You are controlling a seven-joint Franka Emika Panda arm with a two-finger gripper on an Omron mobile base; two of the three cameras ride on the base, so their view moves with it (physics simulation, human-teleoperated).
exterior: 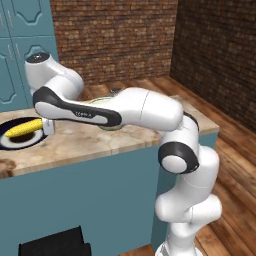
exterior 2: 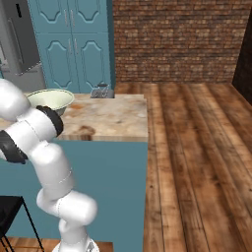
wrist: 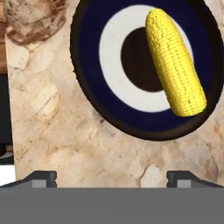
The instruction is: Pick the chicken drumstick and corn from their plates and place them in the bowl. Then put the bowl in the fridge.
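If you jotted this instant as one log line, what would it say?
phase: approaching corn | end effector: open, empty, above counter beside navy-rimmed plate | corn: lying on plate | bowl: on counter

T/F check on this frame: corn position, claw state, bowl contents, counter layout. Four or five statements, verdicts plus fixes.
1. The corn lies on the navy-rimmed plate. True.
2. The claw is shut on the corn. False: its jaws stand wide open and clear of the cob, which lies untouched on the plate.
3. The corn sits in the bowl. False: it is on the plate; the bowl stands elsewhere on the counter.
4. The plate rests on a marbled stone counter. True.
5. The corn stands upright on its end. False: it lies flat across the plate, covering part of the dark centre.
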